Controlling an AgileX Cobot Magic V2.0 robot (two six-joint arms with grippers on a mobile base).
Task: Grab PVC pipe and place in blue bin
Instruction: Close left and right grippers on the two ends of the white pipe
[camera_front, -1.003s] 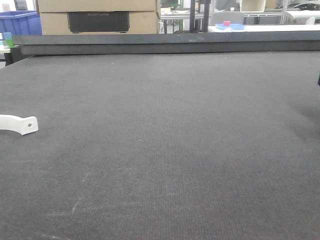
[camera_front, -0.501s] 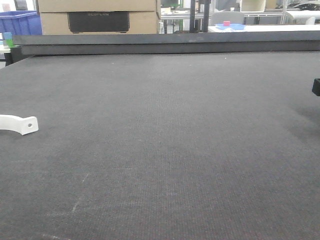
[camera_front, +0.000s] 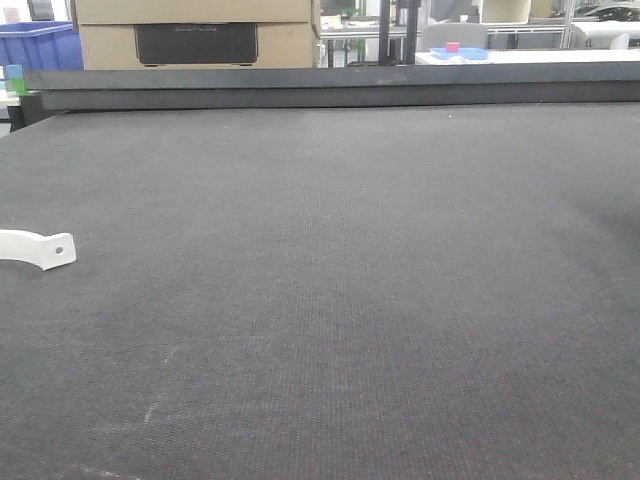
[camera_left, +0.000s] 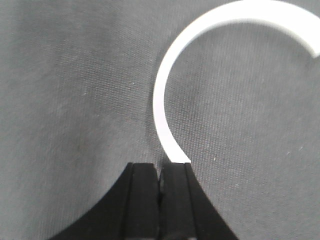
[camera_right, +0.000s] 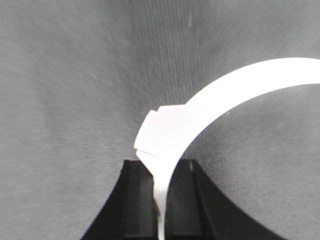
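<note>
My right gripper (camera_right: 161, 167), clamped on a pipe (camera_right: 240, 82), had left the front view, probably bin-bound; left gripper (camera_left: 160, 172) pinched a second pipe (camera_left: 158, 100).

On my right wrist feed, the right tool (camera_right: 161, 172) is clamped on the PVC pipe (camera_right: 240, 85), with a black jaw on either side. The white strip rises between them, shows a flat tab, then arcs right out of frame against the dark grey desk (camera_right: 75, 75).
</note>
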